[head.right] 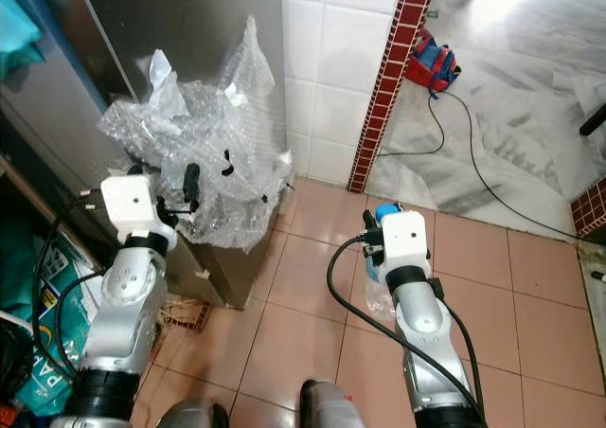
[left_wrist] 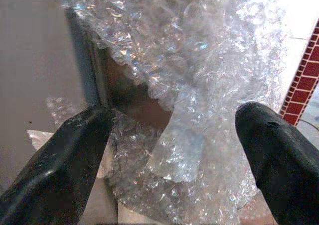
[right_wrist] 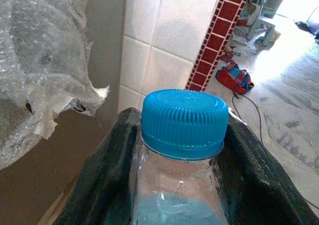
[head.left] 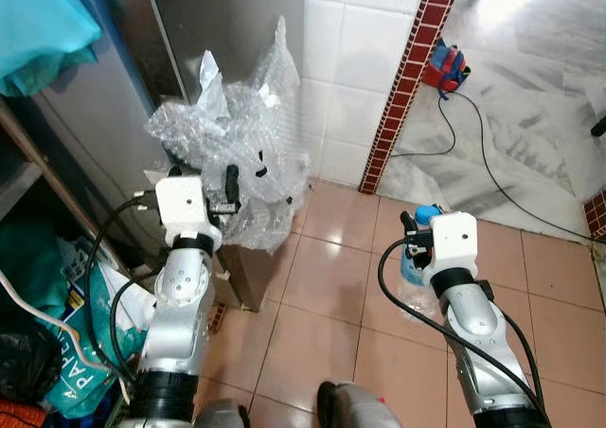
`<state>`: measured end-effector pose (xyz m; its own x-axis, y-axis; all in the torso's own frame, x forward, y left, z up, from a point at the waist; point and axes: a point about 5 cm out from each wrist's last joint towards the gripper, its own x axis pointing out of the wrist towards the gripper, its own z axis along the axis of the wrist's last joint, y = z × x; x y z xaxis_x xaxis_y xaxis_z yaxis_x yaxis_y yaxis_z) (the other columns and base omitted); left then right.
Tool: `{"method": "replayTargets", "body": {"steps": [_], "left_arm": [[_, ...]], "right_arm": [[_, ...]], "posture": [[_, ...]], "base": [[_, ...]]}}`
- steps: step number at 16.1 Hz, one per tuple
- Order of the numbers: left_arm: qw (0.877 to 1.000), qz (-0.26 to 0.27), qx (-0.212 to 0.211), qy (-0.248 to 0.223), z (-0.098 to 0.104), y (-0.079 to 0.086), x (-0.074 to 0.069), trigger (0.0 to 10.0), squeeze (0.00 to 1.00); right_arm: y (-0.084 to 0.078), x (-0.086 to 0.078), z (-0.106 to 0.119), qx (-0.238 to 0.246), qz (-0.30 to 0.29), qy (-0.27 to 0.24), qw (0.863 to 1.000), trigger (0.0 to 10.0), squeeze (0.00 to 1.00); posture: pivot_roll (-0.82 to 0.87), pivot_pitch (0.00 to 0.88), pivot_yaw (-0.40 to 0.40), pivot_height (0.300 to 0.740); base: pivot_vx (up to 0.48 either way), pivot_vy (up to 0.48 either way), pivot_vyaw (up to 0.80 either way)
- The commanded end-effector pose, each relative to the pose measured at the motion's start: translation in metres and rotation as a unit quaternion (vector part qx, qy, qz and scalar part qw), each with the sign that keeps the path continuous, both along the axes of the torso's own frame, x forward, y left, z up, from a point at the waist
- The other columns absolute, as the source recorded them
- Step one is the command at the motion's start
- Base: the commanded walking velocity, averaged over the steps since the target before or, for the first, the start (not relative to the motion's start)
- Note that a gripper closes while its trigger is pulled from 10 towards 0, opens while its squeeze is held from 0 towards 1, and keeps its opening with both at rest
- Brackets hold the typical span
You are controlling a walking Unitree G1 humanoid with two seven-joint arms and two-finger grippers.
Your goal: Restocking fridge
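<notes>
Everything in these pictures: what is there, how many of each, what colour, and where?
Bubble wrap: one heap, clear, over a brown box against the grey cabinet, front left.
Box: one, brown, on the floor under the wrap.
Bottle: one, clear with a blue cap, held over the pink floor tiles.
Bag: one, red and blue, on the marble floor beyond the brick strip.
Cable: one, black, running from the bag across the marble.
Brick strip: one, dark red, up the white tiled wall.
Paper bag: one, teal, low on the left.
Left pincer: black fingers, open, facing the wrap.
Right pincer: black fingers, shut on the bottle's neck.
</notes>
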<state>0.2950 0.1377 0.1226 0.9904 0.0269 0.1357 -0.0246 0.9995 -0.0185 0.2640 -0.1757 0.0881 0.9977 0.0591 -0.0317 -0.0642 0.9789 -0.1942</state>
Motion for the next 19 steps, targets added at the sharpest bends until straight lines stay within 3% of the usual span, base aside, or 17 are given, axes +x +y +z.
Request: {"method": "replayTargets", "body": {"steps": [1, 8, 13, 16, 19], "left_arm": [[1.000, 0.007, 0.001, -0.004, 0.002, 0.002, 0.005, 10.0, 0.00], [0.999, 0.018, -0.017, 0.029, -0.012, 0.003, 0.011, 10.0, 0.00], [0.996, -0.048, -0.032, 0.069, -0.026, -0.018, 0.021, 10.0, 0.00], [0.999, -0.012, -0.015, 0.051, -0.017, -0.003, 0.034, 10.0, 0.00], [0.999, -0.010, -0.012, 0.047, -0.018, 0.001, 0.033, 10.0, 0.00]], "right_arm": [[-0.002, 0.000, 0.004, -0.002, -0.005, -0.007, 1.000, 10.0, 0.00], [-0.006, -0.001, 0.004, -0.010, -0.005, -0.003, 1.000, 10.0, 0.00], [-0.007, -0.002, 0.003, -0.014, -0.002, 0.001, 1.000, 10.0, 0.00], [-0.008, -0.003, 0.002, -0.014, -0.003, 0.004, 1.000, 10.0, 0.00], [-0.008, -0.003, 0.002, -0.012, -0.005, 0.003, 1.000, 10.0, 0.00]], "posture": [[-0.01, 0.116, -0.011, 0.740], [-0.02, 0.108, -0.015, 0.740], [-0.02, 0.111, -0.028, 0.740], [-0.02, 0.110, -0.025, 0.740], [-0.02, 0.108, -0.022, 0.740]], "base": [[0.000, 0.000, 0.00], [0.000, 0.000, 0.00], [0.000, 0.000, 0.00], [0.000, 0.000, 0.00], [0.000, 0.000, 0.00]]}}
